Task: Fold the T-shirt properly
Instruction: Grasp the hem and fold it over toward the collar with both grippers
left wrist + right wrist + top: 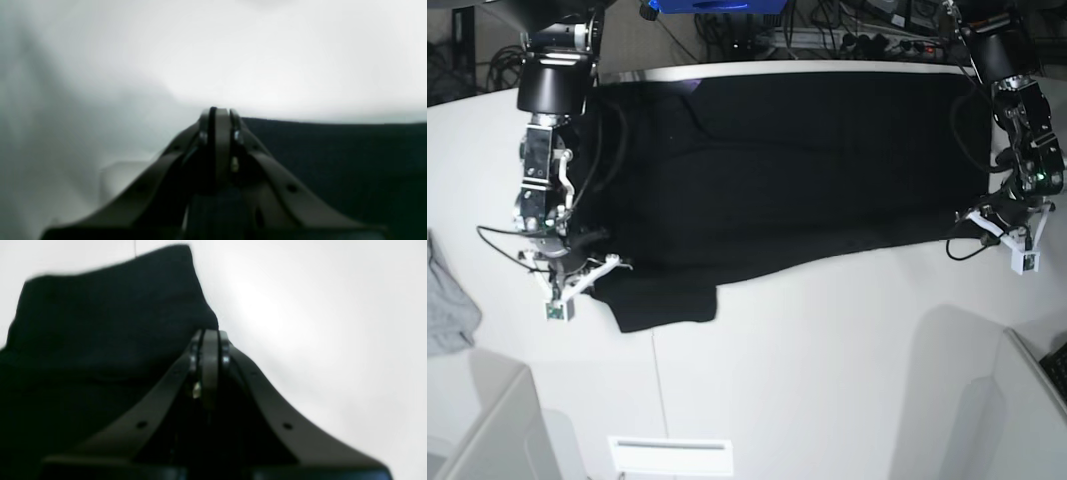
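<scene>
I see the T-shirt (777,170) spread wide across the far half of the white table (827,360), black and plain on the side facing up, its far edge close to the table's back rim. One sleeve (662,300) sticks out toward me at the end nearest the right gripper (577,275). That gripper sits at the sleeve's outer edge; in its wrist view the jaws are pressed together with the black cloth just beside them, and I cannot tell whether any fabric is pinched. My left gripper (1007,225) is at the opposite end of the shirt, raised well above the table at the near corner of the cloth; its jaws are also clenched tight, with the dark fabric beside them and bare table ahead, and a grip on the cloth is not clear. A small grey cloth (447,305) lies at the table's edge, well apart from the shirt. Beyond the back rim, cables (847,25) and a blue object (712,5) clutter the floor.
</scene>
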You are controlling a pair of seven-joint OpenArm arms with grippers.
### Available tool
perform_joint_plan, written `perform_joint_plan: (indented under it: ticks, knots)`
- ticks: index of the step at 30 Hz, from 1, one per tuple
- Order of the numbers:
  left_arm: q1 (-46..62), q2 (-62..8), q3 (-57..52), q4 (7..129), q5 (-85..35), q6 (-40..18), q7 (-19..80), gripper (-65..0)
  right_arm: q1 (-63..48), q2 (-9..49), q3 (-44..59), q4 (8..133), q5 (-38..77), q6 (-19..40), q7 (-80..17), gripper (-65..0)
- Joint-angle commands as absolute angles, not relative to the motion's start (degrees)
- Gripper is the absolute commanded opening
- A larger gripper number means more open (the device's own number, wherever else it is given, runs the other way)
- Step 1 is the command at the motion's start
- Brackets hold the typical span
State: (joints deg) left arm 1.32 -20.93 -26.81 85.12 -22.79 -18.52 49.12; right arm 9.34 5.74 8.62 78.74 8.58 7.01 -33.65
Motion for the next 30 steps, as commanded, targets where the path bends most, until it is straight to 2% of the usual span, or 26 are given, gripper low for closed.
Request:
perform_joint_plan:
  ticks: [1, 4, 25, 30]
  knots:
    - [1.71, -21.85, -27.03, 87.52, -23.34, -19.56, 48.04, -65.0, 10.42, 6.37, 8.75, 80.57, 8.48, 7.08, -33.54, -65.0]
    - [4.53, -21.76, -27.56, 90.59, -23.34, -22.55, 48.04, -65.0, 9.63, 6.37, 8.75, 82.24, 8.66, 7.08, -35.30, -65.0]
    - [9.36, -21.67, -31.16, 97.54, -23.34, -22.81, 48.04, -65.0, 4.26, 6.20, 15.25, 92.79, 8.66, 7.25, -39.34, -65.0]
    - [10.24, -21.58, -32.57, 99.74, -23.34, -22.90, 53.14, -65.0, 2.33, 6.37, 15.25, 95.52, 8.66, 7.25, -41.19, -65.0]
